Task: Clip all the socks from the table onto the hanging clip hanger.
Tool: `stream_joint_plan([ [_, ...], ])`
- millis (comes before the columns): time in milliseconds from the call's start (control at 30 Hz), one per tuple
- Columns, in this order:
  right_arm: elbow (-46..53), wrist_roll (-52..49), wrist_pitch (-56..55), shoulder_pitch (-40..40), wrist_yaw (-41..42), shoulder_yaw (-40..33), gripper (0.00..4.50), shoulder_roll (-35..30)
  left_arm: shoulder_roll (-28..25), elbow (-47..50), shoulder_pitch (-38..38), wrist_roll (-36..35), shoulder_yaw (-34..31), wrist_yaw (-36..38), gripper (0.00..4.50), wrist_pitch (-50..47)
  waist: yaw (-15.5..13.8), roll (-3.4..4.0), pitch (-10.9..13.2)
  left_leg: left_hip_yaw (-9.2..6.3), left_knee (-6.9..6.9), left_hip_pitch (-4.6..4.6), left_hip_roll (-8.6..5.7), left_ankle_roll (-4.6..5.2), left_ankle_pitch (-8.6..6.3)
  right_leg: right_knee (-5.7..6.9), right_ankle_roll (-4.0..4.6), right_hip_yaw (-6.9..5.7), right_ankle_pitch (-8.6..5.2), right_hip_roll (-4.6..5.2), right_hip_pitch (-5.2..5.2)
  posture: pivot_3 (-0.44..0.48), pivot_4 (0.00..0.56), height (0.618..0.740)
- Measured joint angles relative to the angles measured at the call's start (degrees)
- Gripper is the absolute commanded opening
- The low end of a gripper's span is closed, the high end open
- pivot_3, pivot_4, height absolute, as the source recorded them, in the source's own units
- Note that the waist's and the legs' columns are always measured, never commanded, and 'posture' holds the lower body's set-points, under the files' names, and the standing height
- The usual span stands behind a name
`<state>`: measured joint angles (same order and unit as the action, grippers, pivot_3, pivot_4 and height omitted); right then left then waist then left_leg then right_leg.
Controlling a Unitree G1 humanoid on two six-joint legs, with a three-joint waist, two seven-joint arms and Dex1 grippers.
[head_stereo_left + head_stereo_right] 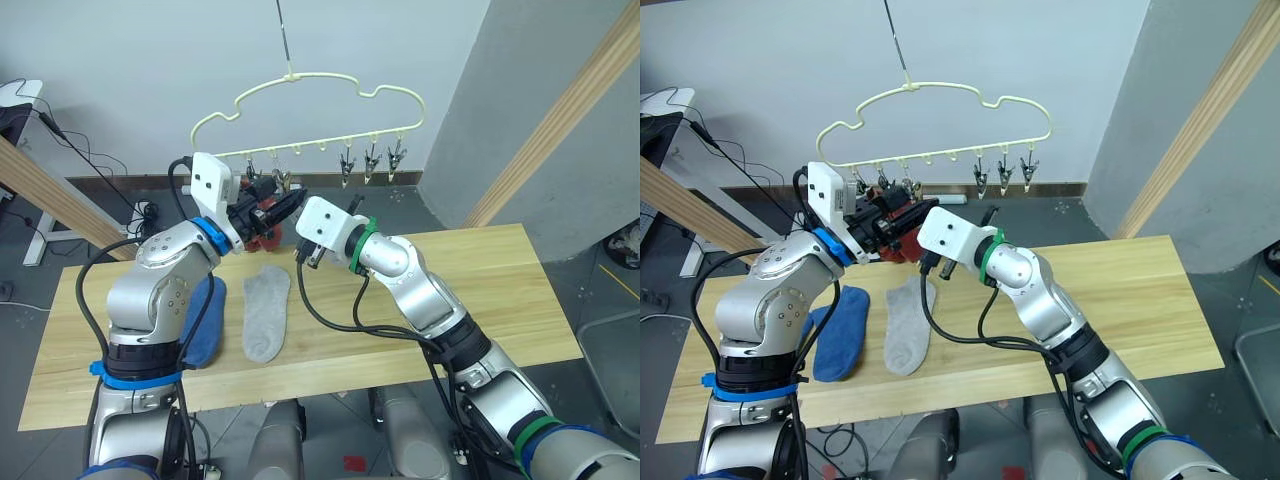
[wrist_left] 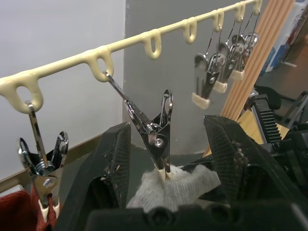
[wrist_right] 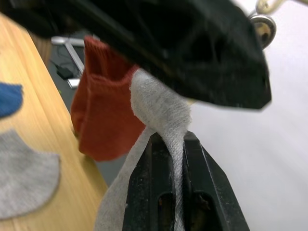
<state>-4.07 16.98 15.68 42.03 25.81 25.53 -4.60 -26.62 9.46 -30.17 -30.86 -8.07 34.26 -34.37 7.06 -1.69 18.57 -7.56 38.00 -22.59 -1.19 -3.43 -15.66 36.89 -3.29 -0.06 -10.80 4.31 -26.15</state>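
Up at the clip hanger [image 1: 312, 110], the right gripper [image 3: 174, 144] pinches a grey sock [image 3: 159, 108] while the left gripper [image 2: 166, 159], fingers spread, flanks the clip [image 2: 156, 134] biting it (a red sock [image 3: 103, 120] hangs alongside).

Silver jointed arms with black cables, white wrist boxes, a blue left-arm band, green right-arm bands, and ribbed black fingers [image 2: 236, 159].
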Motion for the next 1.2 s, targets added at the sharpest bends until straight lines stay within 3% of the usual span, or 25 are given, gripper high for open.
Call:
stream_joint_plan([
  [100, 0.07, -0.33, 0.65, -0.33, 1.53, 0.28, 1.75, 0.06, -0.07, 0.06, 0.23, 0.39, 0.0, 0.08, 2.69, 0.07, -0.01, 0.0, 0.0, 0.0, 0.0, 0.0, 0.0, 0.0, 0.0, 0.0, 0.0, 0.0, 0.0, 0.0, 0.0, -0.202, 0.318, 0.74],
  [300, 4.55, -0.3, 3.83, -4.03, 3.95, 0.57, 1.75, -1.72, -1.14, 0.99, 1.68, 1.0, -0.06, 0.15, 2.69, 1.17, -0.13, 0.0, 0.0, -0.01, -0.03, -0.01, 0.0, 0.0, 0.0, -0.01, 0.0, 0.0, 0.0, 0.0, -0.01, -0.192, 0.318, 0.74],
  [500, 19.73, -0.77, 12.7, -14.91, 6.81, 0.31, 1.75, -5.42, -2.54, 2.87, 5.4, 2.42, -0.01, 0.54, 2.69, 3.29, -0.5, 0.0, 0.0, 0.0, -0.03, -0.01, 0.0, -0.01, -0.01, -0.01, -0.01, 0.02, -0.01, 0.01, -0.02, -0.194, 0.319, 0.74],
  [667, 32.49, -2.96, 21.08, -20.09, 7.13, -3.52, 1.75, -6.06, -7.08, 5.56, 9.91, 3.95, 1.45, 7.49, 2.69, 8.83, -0.45, 0.01, 0.01, 0.03, -0.04, 0.02, 0.03, -0.04, 0.02, -0.01, -0.03, 0.03, -0.03, -0.01, -0.02, -0.198, 0.317, 0.74],
  [800, 37.14, -5.5, 26.21, -18.71, 5.05, -8.86, 1.75, -3.49, -8.45, 5.81, 10.28, 4.28, 1.7, 11.23, 2.69, 11.45, -0.53, 0.01, 0.01, 0.0, -0.02, 0.05, 0.03, -0.16, 0.1, 0.02, -0.31, 0.02, -0.08, -0.03, 0.01, -0.201, 0.312, 0.74],
  [900, 37.11, -7.75, 29.83, -13.39, 2.02, -13.48, 1.75, 0.42, -8.91, 5.73, 9.05, 5.0, 2.98, 13.48, 2.69, 14.07, -0.47, 0.01, 0.0, 0.02, -0.01, 0.07, 0.05, -0.17, 0.18, 0.03, -0.28, 0.04, 0.02, -0.05, 0.0, -0.2, 0.306, 0.74],
  [1200, 26.77, -10.39, 33.57, -4.7, -6.27, -17.61, 1.75, 5.52, -9.23, 5.45, 7.19, 7.17, 4.32, 16.29, 2.69, 19.5, -0.5, 0.02, 0.0, 0.04, -0.08, 0.0, 0.11, -0.17, 0.17, -0.04, 0.05, 0.06, 0.19, -0.13, -0.05, -0.176, 0.294, 0.74],
])
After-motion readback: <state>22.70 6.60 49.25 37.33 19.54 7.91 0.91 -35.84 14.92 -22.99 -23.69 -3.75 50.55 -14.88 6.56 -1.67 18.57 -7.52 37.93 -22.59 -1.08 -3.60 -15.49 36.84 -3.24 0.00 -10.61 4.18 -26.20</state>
